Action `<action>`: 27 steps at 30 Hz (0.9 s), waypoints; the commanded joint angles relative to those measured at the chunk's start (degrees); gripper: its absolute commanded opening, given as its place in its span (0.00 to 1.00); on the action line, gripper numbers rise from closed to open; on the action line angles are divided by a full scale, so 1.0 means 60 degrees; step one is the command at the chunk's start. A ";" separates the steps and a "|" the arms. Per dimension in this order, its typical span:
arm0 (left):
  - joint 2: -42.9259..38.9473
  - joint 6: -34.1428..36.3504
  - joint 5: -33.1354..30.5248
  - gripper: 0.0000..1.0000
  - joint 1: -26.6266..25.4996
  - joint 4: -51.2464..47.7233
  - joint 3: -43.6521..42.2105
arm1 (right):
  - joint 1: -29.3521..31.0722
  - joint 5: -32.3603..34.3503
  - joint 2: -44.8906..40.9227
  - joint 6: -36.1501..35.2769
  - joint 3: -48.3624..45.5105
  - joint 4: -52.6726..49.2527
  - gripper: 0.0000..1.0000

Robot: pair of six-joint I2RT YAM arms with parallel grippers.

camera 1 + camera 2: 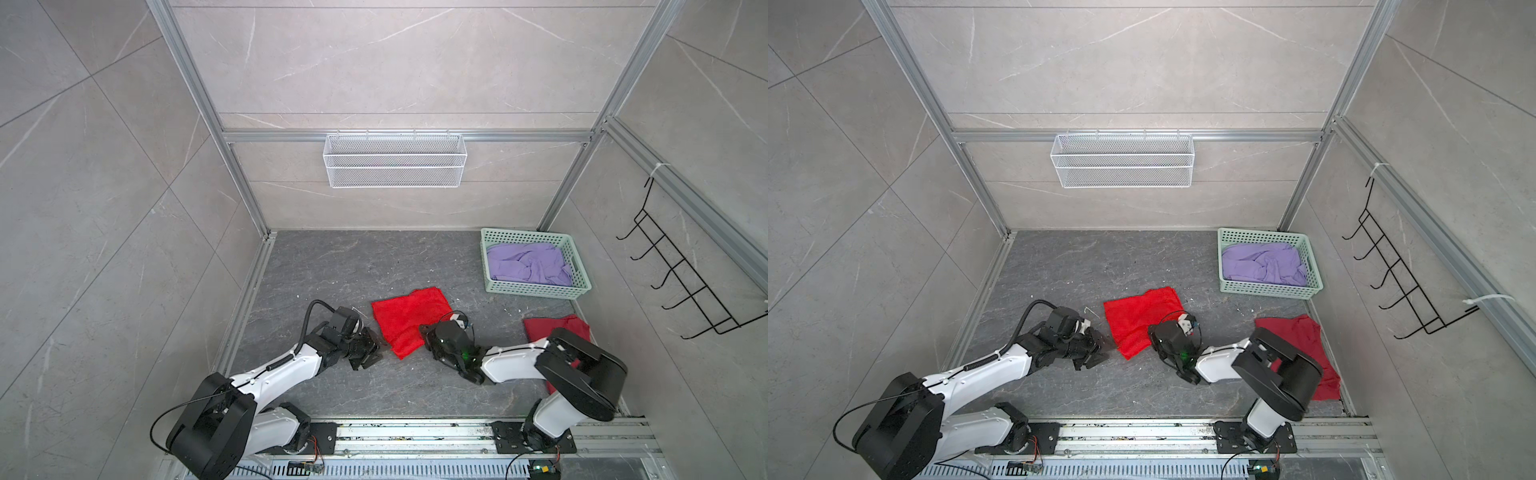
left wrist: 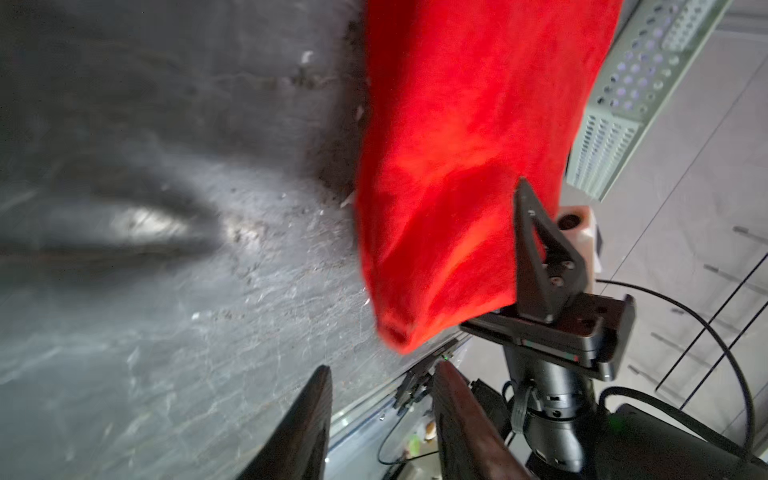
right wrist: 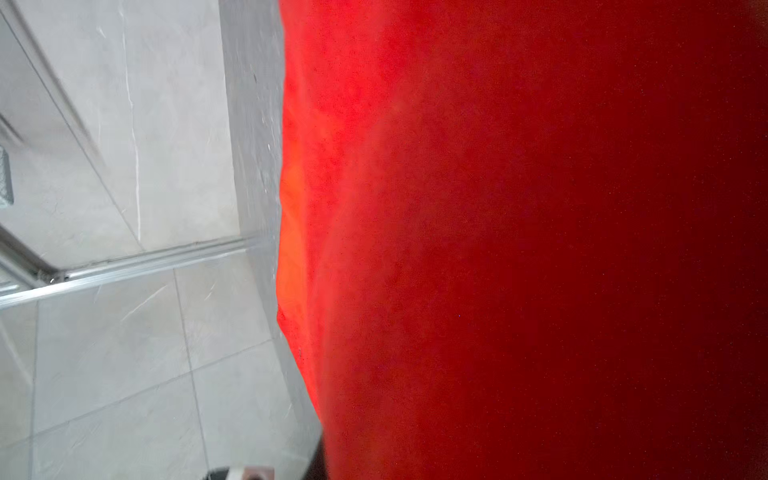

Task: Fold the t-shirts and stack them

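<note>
A bright red t-shirt (image 1: 409, 320) (image 1: 1140, 318) lies folded into a rough rectangle mid-table. My right gripper (image 1: 424, 332) (image 1: 1152, 334) is at its near right corner, shut on the cloth. In the left wrist view the red t-shirt (image 2: 449, 166) drapes against one black finger (image 2: 540, 257) of that gripper. Red cloth (image 3: 519, 249) fills most of the right wrist view and hides the jaws. My left gripper (image 1: 374, 353) (image 1: 1098, 353) (image 2: 382, 370) stands open and empty just left of the shirt's near corner. A darker red t-shirt (image 1: 557, 328) lies partly under the right arm. A lavender t-shirt (image 1: 528, 262) is crumpled in the basket.
The mint-green basket (image 1: 536, 293) stands at the back right of the dark table. A white wire basket (image 1: 395, 160) hangs on the back wall. A black hook rack (image 1: 681, 282) hangs on the right wall. Aluminium rails (image 1: 415, 432) run along the front edge.
</note>
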 commanded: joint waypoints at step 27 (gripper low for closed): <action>-0.0334 0.3809 -0.3319 0.65 0.0374 -0.2089 0.2479 | -0.3226 0.0415 -0.0923 -1.1090 0.5969 -1.7019 0.05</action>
